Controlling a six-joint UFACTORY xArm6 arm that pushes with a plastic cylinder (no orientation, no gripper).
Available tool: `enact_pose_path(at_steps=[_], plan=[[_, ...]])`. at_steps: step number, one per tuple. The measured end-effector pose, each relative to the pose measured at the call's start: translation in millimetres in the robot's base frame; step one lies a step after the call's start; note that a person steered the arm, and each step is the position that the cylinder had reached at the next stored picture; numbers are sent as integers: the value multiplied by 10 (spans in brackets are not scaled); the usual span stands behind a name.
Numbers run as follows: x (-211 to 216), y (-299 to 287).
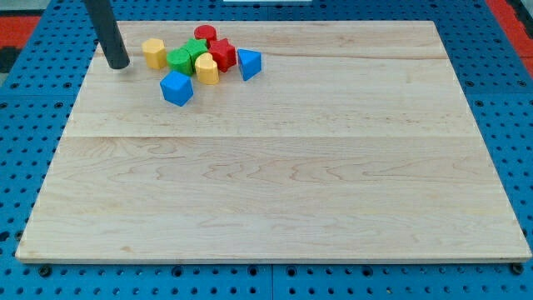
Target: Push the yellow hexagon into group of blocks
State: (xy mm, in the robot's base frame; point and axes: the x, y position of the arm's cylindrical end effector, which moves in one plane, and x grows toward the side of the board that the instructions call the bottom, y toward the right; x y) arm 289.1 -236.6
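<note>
Camera view: my end effector is a bare dark rod with nothing to open or clench, so it grasps nothing; it only pushes. My tip (118, 65) rests on the desk (275, 175) near its upper-left corner, free of every block.

The yellow hexagon (154, 52) lies at about 3 o'clock from my tip, a shade toward 2 o'clock, just beside it with a narrow strip of bare wood between. I judge that we are not touching. Beyond the hexagon, along the same line toward 3 o'clock, sits the group: the green block (185, 57) comes first, seemingly touching the hexagon or very nearly so, then a second yellow block (207, 70), a red star-like block (222, 54), a red cylinder (205, 35) at the group's 12 o'clock, and a blue triangular block (249, 63) at its far 3 o'clock side. A blue block (176, 87) stands slightly apart at the group's 6 o'clock.

So tip, hexagon and group lie almost in one row, which suits me: a straight push toward 3 o'clock should press the hexagon home. Because the hexagon sits a little higher in the view than my tip, I judge that an off-centre contact could turn it toward 12 o'clock past the green block.
</note>
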Motion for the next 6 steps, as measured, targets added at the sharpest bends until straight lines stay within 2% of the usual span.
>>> enact_pose_path(at_steps=[2, 4, 5, 6], plan=[[-85, 555], [-117, 747], [-75, 300], [559, 306]])
